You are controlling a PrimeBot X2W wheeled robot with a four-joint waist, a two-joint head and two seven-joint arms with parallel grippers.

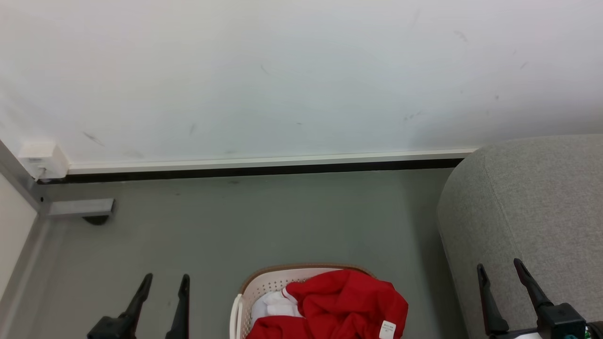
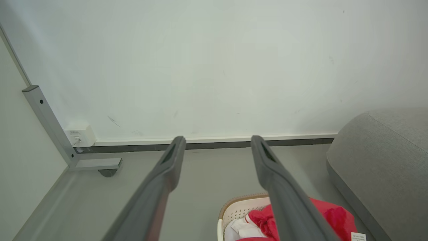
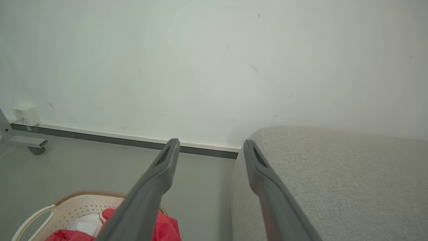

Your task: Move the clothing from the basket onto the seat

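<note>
The red clothing (image 1: pixel 346 301) with a white panel and a small white label lies heaped in the white basket (image 1: pixel 268 282) at the bottom middle of the head view. The basket stands on the grey floor. The grey seat (image 1: pixel 527 207) rises at the right. My left gripper (image 1: pixel 167 280) is open and empty, left of the basket. My right gripper (image 1: pixel 499 265) is open and empty in front of the seat's side. In the left wrist view the clothing (image 2: pixel 334 214) and basket (image 2: pixel 239 207) lie low right of my left gripper (image 2: pixel 217 140). In the right wrist view my right gripper (image 3: pixel 210 144) stands between basket (image 3: pixel 83 204), clothing (image 3: pixel 165 227) and seat (image 3: pixel 334 174).
A white wall (image 1: pixel 282 70) with a baseboard (image 1: pixel 264 162) runs across the back. A grey metal frame foot (image 1: pixel 80 208) and a small white box (image 1: pixel 42 160) sit in the left corner. Bare grey floor (image 1: pixel 264 221) lies between the wall and the basket.
</note>
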